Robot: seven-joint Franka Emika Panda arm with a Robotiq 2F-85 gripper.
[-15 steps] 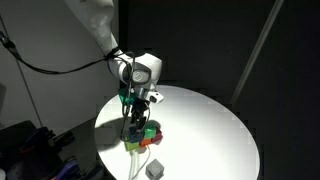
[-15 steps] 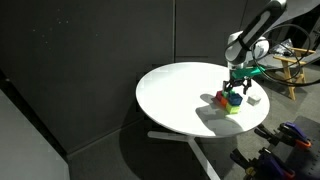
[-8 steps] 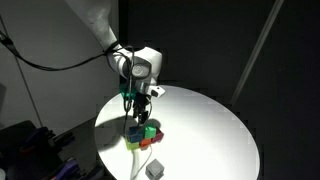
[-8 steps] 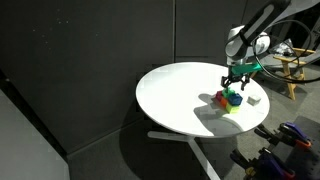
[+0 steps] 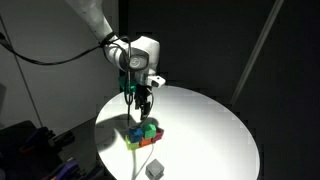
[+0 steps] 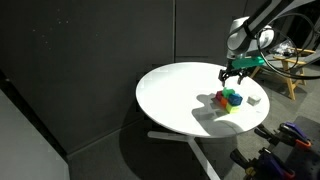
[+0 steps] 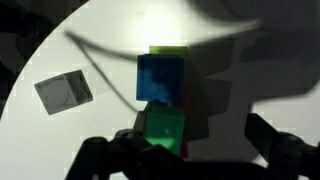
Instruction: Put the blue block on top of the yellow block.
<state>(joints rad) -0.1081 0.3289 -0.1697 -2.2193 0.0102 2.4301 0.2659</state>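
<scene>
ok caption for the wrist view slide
Open gripper over the blue block resting on the yellow block, green block beside it, grey block apart.

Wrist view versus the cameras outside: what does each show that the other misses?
Only the wrist view: the blue block square from above, a strip of the yellow block beyond it. Only an exterior view: the arm, the whole round table, and the open tool hanging above the blocks. Both: the green block and the grey block lying apart.
</scene>
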